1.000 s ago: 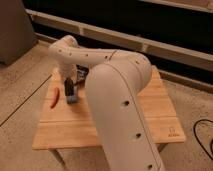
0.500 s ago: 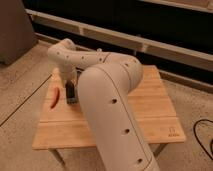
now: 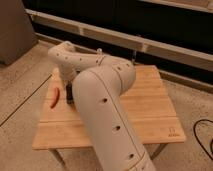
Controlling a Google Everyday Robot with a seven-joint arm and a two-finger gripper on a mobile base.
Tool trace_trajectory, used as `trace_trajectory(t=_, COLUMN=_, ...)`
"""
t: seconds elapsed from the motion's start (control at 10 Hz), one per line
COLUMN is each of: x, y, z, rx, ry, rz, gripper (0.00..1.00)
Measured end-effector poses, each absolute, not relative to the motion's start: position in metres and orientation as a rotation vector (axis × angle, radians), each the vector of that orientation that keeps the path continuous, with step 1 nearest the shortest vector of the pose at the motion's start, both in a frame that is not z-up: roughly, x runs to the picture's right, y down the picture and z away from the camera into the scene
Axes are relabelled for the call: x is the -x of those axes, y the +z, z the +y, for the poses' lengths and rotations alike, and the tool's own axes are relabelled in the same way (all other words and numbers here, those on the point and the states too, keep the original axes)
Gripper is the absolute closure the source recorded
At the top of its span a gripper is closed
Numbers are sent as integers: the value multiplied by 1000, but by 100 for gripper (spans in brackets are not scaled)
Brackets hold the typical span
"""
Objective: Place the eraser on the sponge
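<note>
Since the arm half-hides the tool above the desk, can't tell its grip. Can't see eraser or sponge.

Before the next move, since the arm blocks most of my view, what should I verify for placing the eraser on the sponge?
1. End effector located: ok, low over the table, tucked under the arm.
2. Eraser in sight: cannot tell, the arm covers that spot.
3. Sponge in sight as target: not ok, I cannot make it out beside the arm.
4. Eraser held: cannot tell.
5. Red pepper-like thing apart from the end effector: ok, it lies beside it, nearer the table's edge, with bare wood between.
</note>
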State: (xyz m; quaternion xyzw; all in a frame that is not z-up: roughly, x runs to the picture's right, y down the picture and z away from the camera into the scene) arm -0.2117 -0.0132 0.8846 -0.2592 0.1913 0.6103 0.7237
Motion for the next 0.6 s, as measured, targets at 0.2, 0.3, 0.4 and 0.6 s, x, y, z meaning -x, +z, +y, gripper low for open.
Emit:
trace_trajectory(t=0.2, x=214, y=886, z=-15, rx=575, ry=1340, rz=421, gripper=57)
trace_trajectory(t=0.3, x=215, y=886, z=-16, rx=576, ry=1339, rz=422, gripper=46)
trace_trajectory(t=0.4, x=215, y=887, z=-16, rx=579, ry=1338, rz=423, gripper=37)
trace_trajectory(t=0.6, x=214, y=888, z=-16, rx=583, ry=1338, rz=425, gripper=32)
